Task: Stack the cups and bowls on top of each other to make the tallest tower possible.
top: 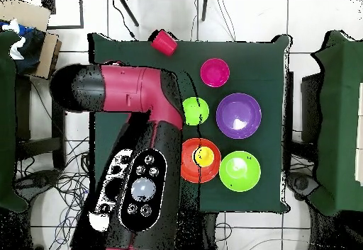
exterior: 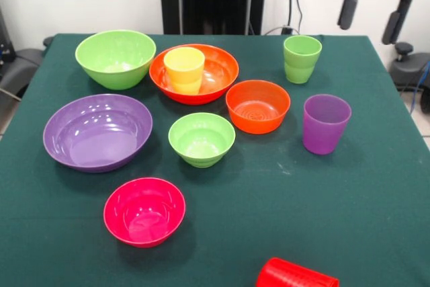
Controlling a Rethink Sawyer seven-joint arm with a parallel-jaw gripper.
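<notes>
No brand, label or writing can be read on any cup or bowl, and the marks on the arm's dark panel are too small to make out. Taking the large orange bowl as the landmark on the green-covered table, the yellow cup stands upright inside it, toward its left side in the front view. Just to the left of that bowl sits the large lime green bowl, their rims nearly touching. In front of it and to the left lies the large purple bowl; straight in front stands the small lime green bowl, and farther forward the small magenta-pink bowl. The small orange bowl sits just to the front right of the landmark, almost touching it. To the right of the landmark, well apart, the light green cup stands upright near the far edge, and the purple cup stands upright nearer, beside the small orange bowl. The red cup lies tipped at the near edge, far from the landmark. The hand hangs above the table's far right corner, its two dark fingers spread apart and holding nothing. In the overhead view the red and black arm covers the table's left part, hiding several cups and the small orange bowl. Cables trail on the tiled floor around the table.
</notes>
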